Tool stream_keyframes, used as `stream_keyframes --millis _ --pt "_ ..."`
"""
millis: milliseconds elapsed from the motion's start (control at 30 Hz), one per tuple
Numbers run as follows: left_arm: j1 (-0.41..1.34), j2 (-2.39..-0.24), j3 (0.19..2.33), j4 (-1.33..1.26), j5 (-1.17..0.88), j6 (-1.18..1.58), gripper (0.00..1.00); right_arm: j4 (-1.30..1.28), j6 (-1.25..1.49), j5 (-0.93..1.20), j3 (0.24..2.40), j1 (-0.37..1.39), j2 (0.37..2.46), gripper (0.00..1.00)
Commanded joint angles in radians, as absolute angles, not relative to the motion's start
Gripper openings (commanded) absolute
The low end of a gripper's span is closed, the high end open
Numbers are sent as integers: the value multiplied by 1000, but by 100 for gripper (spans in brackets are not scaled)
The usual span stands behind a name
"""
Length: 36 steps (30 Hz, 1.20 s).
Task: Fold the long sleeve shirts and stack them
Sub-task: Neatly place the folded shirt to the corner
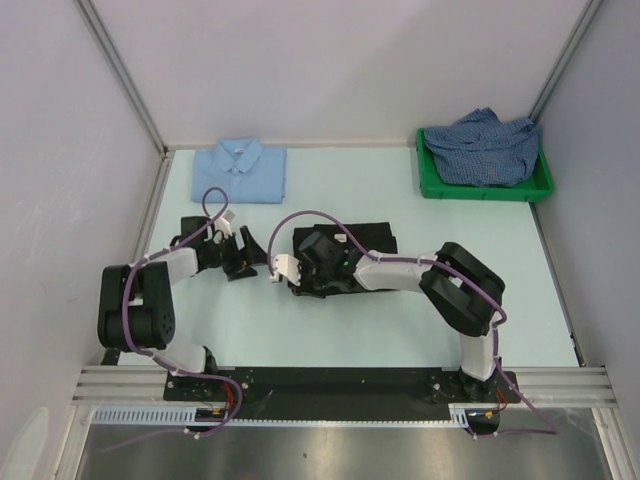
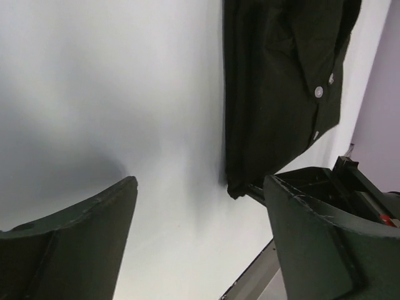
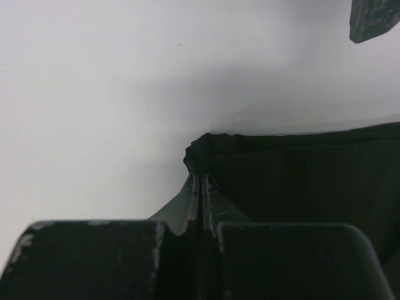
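Right pincer (image 3: 201,181) is clenched tight on a corner of the black shirt (image 2: 275,94), and the wrist view shows the dark cloth bunched into a little peak right at the fingertips, so that arm has its hold. The shirt lies mid-worktop (image 1: 350,335), its long axis running left to right across the top view, and the right arm reaches over it to grip at the left end. Now the left pincer (image 2: 200,181): released, jaws wide, nothing between them but bare surface. Here is the relation that matters. The shirt's near edge sits just beside that open pincer, off toward its right finger and ahead of it, close but not touching; buttons and placket show further along. So the left arm is the free one and the nearer one to that left edge, and my read is it needs a short shift toward the cloth before it can take a second corner for the fold.

Elsewhere, the light blue shirt (image 1: 242,170) lies folded flat at the far left, the likely stacking spot, and the checked shirt (image 1: 485,148) is heaped in the green bin (image 1: 435,187), far right
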<state>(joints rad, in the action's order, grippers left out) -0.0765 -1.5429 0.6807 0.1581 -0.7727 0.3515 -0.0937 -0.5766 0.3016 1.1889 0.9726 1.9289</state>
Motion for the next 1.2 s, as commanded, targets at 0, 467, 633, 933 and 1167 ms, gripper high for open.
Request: stream_keyframes --millis 0,467,633,933,1167 --pt "-46 -1581 673 40 -888 425 94 -80 -555 402 1177 913 1812 0" --pt "133 -1756 664 -434 -910 891 99 -94 -546 457 1164 881 1749 0" --pt "184 -1861 655 -469 -884 963 96 -75 -541 433 1170 902 1738 0" --pt "196 -1966 774 -473 -839 1026 58 46 -502 322 1152 943 1755 0" --pt "204 -2019 1032 -205 -761 827 0 56 -456 241 1152 927 1718 5"
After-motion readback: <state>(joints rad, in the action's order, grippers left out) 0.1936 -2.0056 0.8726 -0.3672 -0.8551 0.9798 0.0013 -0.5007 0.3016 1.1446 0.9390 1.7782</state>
